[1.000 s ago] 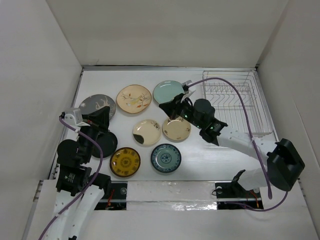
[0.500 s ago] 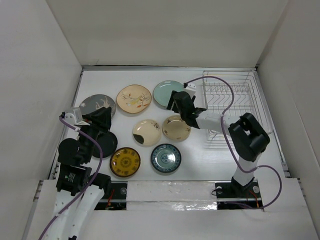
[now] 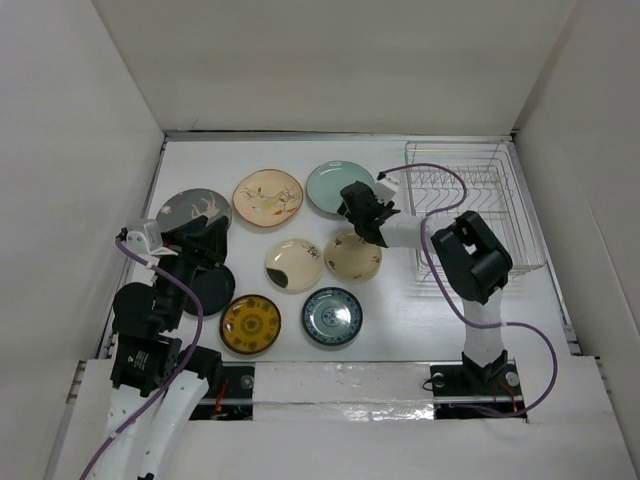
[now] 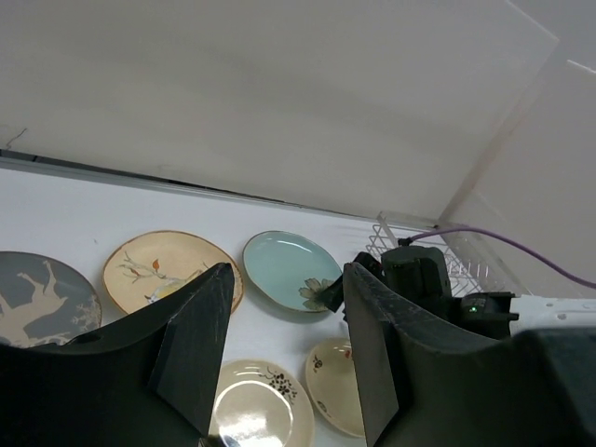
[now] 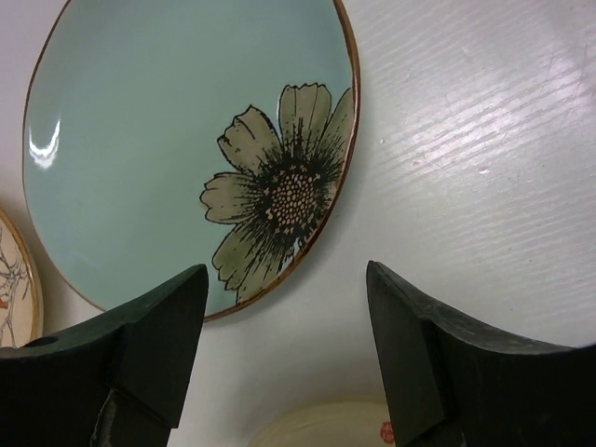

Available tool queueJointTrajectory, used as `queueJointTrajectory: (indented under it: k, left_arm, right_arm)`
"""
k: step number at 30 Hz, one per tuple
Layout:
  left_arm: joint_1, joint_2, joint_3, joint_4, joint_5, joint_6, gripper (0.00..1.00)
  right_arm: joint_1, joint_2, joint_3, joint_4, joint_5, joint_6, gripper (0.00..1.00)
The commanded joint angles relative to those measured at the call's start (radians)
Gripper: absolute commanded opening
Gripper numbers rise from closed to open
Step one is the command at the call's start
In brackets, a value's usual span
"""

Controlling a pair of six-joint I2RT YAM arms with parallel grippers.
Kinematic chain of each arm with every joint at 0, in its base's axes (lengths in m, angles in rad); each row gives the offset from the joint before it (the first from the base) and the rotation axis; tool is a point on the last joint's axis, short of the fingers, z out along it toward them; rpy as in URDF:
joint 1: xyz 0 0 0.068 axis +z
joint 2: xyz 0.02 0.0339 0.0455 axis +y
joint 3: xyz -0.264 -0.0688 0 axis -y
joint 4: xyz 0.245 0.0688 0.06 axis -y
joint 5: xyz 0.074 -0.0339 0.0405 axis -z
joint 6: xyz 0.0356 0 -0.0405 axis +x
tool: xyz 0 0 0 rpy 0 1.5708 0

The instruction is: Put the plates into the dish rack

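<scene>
Nearest the arm bases, a round yellow patterned ceramic plate point(image 3: 250, 323) and a round blue-green patterned ceramic plate point(image 3: 332, 316) lie side by side on the white table point(image 3: 420, 320); behind them lie a black plate point(image 3: 217, 287), a cream plate with a dark patch point(image 3: 293, 264) and a cream plate with small motifs point(image 3: 355, 258); the left jaws are wide open and empty above the black plate's far edge; farther back lie a grey deer plate point(image 3: 188, 212), a tan branch-painted plate point(image 3: 268, 198) and a pale green flower plate point(image 5: 140, 140); the right jaws are wide open and empty at that plate's flowered rim; the rectangular silver wire dish rack point(image 3: 475, 205) sits at the far right, apart from every plate.
</scene>
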Motion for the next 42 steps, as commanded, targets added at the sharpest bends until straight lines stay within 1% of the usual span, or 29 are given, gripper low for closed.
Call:
queueJointTrajectory:
  k: [1, 11, 13, 15, 16, 17, 19, 21, 24, 26, 28, 34, 38, 42]
  left_arm:
    - [-0.004, -0.007, 0.003, 0.038, 0.030, -0.005, 0.48]
    - [-0.004, -0.004, 0.002, 0.037, 0.032, -0.003, 0.48]
    - [-0.004, -0.002, 0.003, 0.035, 0.029, 0.000, 0.48]
    - [-0.004, -0.002, 0.003, 0.037, 0.029, -0.002, 0.48]
    - [-0.004, -0.002, 0.005, 0.035, 0.029, -0.002, 0.48]
    - [-0.004, -0.002, 0.005, 0.035, 0.029, -0.002, 0.48]
    - [-0.004, -0.001, 0.003, 0.034, 0.026, 0.000, 0.48]
    - [-0.004, 0.001, 0.005, 0.035, 0.026, 0.000, 0.48]
    - [-0.004, 0.002, 0.003, 0.034, 0.027, 0.000, 0.48]
    - [-0.004, 0.005, 0.003, 0.035, 0.027, 0.000, 0.48]
    - [-0.004, 0.007, 0.003, 0.035, 0.027, 0.001, 0.48]
    - [-0.004, 0.008, 0.003, 0.037, 0.031, 0.001, 0.48]
    - [-0.004, 0.008, 0.003, 0.037, 0.031, 0.003, 0.48]
    - [-0.004, 0.004, 0.002, 0.038, 0.035, 0.003, 0.47]
  right_arm:
    - [-0.039, 0.007, 0.016, 0.062, -0.022, 0.099, 0.74]
    - [-0.081, 0.109, 0.059, 0.125, -0.189, 0.199, 0.65]
    - [-0.090, 0.116, 0.054, 0.137, -0.206, 0.208, 0.60]
    - [-0.099, 0.116, 0.047, 0.163, -0.222, 0.220, 0.53]
    - [-0.099, 0.116, 0.044, 0.168, -0.226, 0.227, 0.46]
    - [-0.108, 0.117, 0.041, 0.183, -0.249, 0.243, 0.43]
    - [-0.108, 0.125, 0.033, 0.206, -0.264, 0.250, 0.32]
    - [-0.108, 0.120, 0.025, 0.223, -0.249, 0.254, 0.24]
    - [-0.096, 0.103, 0.025, 0.216, -0.209, 0.242, 0.09]
    - [-0.087, 0.088, 0.022, 0.210, -0.179, 0.236, 0.02]
    - [-0.075, 0.061, 0.010, 0.209, -0.156, 0.233, 0.00]
    - [-0.026, -0.042, -0.039, 0.217, -0.002, 0.178, 0.00]
    - [-0.016, -0.133, -0.100, 0.295, 0.057, 0.083, 0.00]
    - [-0.016, -0.234, -0.166, 0.378, 0.071, 0.001, 0.00]
